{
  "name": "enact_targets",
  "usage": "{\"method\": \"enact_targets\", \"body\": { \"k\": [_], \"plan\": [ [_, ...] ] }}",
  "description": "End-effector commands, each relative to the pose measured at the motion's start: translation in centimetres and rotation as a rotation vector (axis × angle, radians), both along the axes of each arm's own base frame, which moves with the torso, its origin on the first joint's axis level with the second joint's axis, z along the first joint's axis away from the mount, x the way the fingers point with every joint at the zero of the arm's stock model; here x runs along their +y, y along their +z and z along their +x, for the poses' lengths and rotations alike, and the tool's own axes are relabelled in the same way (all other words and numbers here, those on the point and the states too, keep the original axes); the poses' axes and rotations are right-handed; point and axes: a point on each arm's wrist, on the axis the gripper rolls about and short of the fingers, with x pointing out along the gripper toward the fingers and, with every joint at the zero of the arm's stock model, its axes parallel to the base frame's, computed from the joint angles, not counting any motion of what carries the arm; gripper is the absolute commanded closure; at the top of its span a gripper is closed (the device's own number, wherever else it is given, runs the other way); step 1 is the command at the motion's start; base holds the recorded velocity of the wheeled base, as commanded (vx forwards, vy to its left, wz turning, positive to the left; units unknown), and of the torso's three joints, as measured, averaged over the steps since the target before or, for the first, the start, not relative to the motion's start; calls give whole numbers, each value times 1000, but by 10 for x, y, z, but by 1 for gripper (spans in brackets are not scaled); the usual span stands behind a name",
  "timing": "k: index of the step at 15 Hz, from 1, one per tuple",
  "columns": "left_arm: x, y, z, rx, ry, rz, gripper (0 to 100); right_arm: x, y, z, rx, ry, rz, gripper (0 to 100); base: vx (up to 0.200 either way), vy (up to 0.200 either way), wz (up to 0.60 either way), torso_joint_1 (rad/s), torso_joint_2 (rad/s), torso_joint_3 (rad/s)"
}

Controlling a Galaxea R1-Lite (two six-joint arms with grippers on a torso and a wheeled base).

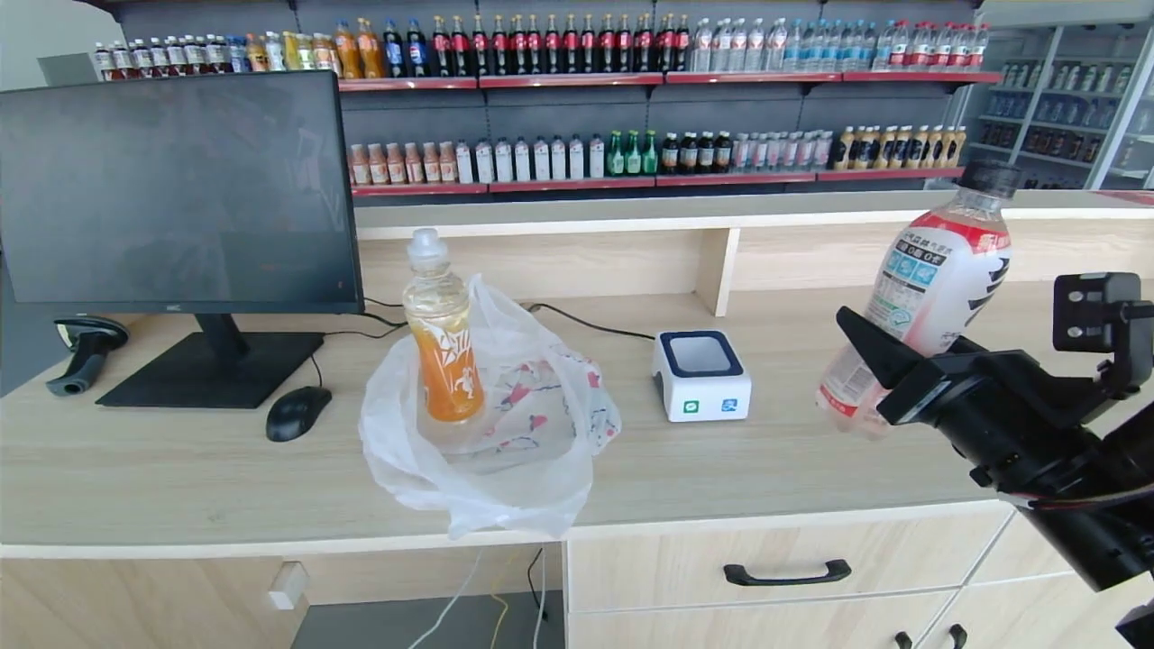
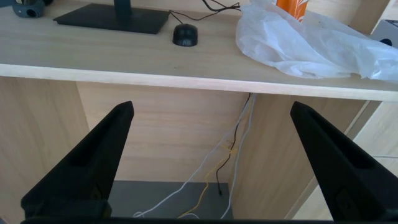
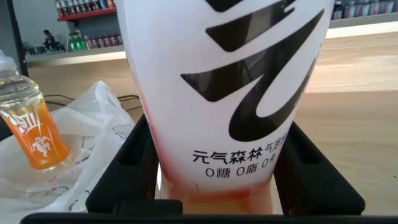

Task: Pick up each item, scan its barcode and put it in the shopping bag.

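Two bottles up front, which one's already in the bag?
The orange drink bottle, standing upright in the white shopping bag. The white-and-red bottle is held tilted in the right gripper.

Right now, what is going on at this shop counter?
The right gripper holds a white and pink drink bottle tilted in the air, to the right of the small white scanner on the counter. An orange drink bottle stands upright in the open plastic shopping bag. The left gripper is open and holds nothing, low in front of the counter.
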Motion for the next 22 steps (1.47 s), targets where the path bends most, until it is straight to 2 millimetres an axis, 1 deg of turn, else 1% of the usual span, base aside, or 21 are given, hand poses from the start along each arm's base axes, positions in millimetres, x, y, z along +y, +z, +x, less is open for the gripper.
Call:
{"method": "enact_targets", "body": {
  "k": [1,3,10,12,13,15,18,22],
  "plan": [
    [0,0,0,-1,0,2,0,0,0,1,2,-3,0,100,0,0,0,0,0,0],
    [0,0,0,0,0,0,0,0,-1,1,3,-4,-2,100,0,0,0,0,0,0],
    [0,0,0,0,1,-3,0,-2,1,-4,-2,-3,1,100,0,200,0,10,4,1],
    [0,0,0,0,0,-3,0,-1,8,-1,-32,-7,6,100,0,200,0,0,2,5],
    [0,0,0,-1,0,-3,0,1,16,5,-71,-11,7,100,0,200,0,2,2,-2],
    [0,0,0,0,0,-3,0,5,14,6,-66,3,-1,100,0,200,0,2,2,2],
    [0,0,0,0,0,-3,0,3,15,8,-75,-17,-24,100,0,200,0,4,-1,1],
    [0,0,0,-3,0,0,0,6,3,6,-27,0,-42,100,0,0,0,0,0,0]
  ]
}}
